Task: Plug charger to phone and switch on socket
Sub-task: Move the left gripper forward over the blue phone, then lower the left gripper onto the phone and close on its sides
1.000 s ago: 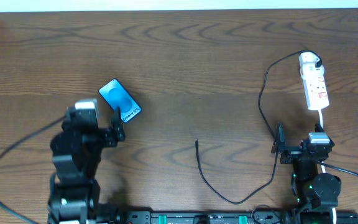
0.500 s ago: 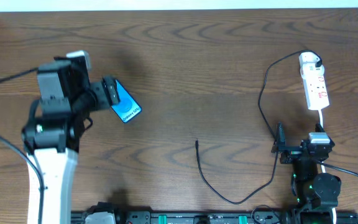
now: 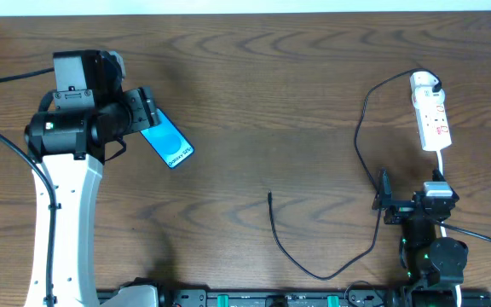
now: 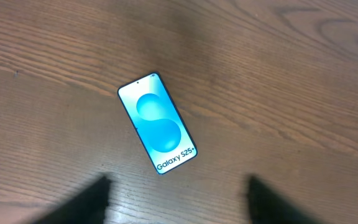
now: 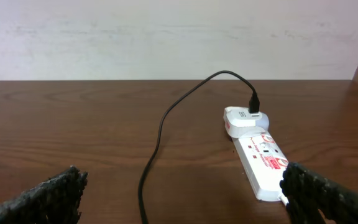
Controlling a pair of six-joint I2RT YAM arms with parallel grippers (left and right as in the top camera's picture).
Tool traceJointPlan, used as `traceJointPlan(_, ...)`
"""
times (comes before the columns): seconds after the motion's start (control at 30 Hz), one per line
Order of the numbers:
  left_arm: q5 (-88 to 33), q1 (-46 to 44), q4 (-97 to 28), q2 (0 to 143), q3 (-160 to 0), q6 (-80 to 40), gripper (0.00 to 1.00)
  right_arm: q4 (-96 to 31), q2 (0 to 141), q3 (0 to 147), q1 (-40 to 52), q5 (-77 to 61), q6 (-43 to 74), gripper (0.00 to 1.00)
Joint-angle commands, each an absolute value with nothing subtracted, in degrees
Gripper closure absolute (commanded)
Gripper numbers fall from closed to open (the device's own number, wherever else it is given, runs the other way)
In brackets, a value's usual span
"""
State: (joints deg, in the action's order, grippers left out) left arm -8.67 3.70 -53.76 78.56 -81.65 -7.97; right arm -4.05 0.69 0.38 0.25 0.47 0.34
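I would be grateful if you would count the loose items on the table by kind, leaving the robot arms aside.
Phone: 1
Charger cable: 1
Power strip: 1
Total: 3

The phone is lying on the left of the table, the socket at far right, the charger trailing from it toward the middle.
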Motion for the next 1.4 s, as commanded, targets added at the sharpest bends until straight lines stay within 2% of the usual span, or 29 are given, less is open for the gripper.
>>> traceJointPlan(0.0, -8.4, 4.0, -54.0, 78.6, -82.7, -8.5, 0.71, -4.3, 0.3, 0.3, 0.6, 0.9, -0.5, 0.01)
traceJointPlan(0.03, -8.4, 4.0, -54.0, 78.6, -82.7, -8.5, 0.48, -4.3, 0.3, 0.3, 0.6, 0.9, -0.5, 0.01)
traceJointPlan(0.07, -8.4, 4.0, -54.0, 78.6, -82.7, -8.5, 0.15, -4.3, 0.3, 0.3, 0.6, 0.9, -0.5, 0.01)
traceJointPlan(0.1, -8.4, 4.0, -54.2, 78.6, -82.7, -8.5, 0.02, -4.3, 0.3, 0.3, 0.6, 0.9, -0.5, 0.01)
traceJointPlan(0.37, -8.4, 4.4, -52.3, 78.9, -83.7, -19.6, 0.02, -4.3, 0.3, 0.3, 0.6, 0.9, -0.5, 0.01)
traceJointPlan(0.53, -8.4, 5.1, -53.7, 82.0, -87.3, -21.6, 0.02, -4.3, 0.3, 0.3, 0.6, 0.9, -0.5, 0.01)
traceJointPlan(0.87, -8.4, 5.1, -64.7, 99.7, -99.6, -21.8, 0.02, -4.3, 0.3, 0.3, 0.6, 0.9, -0.5, 0.01)
traceJointPlan(1.37, -8.4, 5.1, -64.0, 119.2, -99.6, -24.1, 0.02, -4.3, 0.3, 0.3, 0.6, 0.9, -0.5, 0.01)
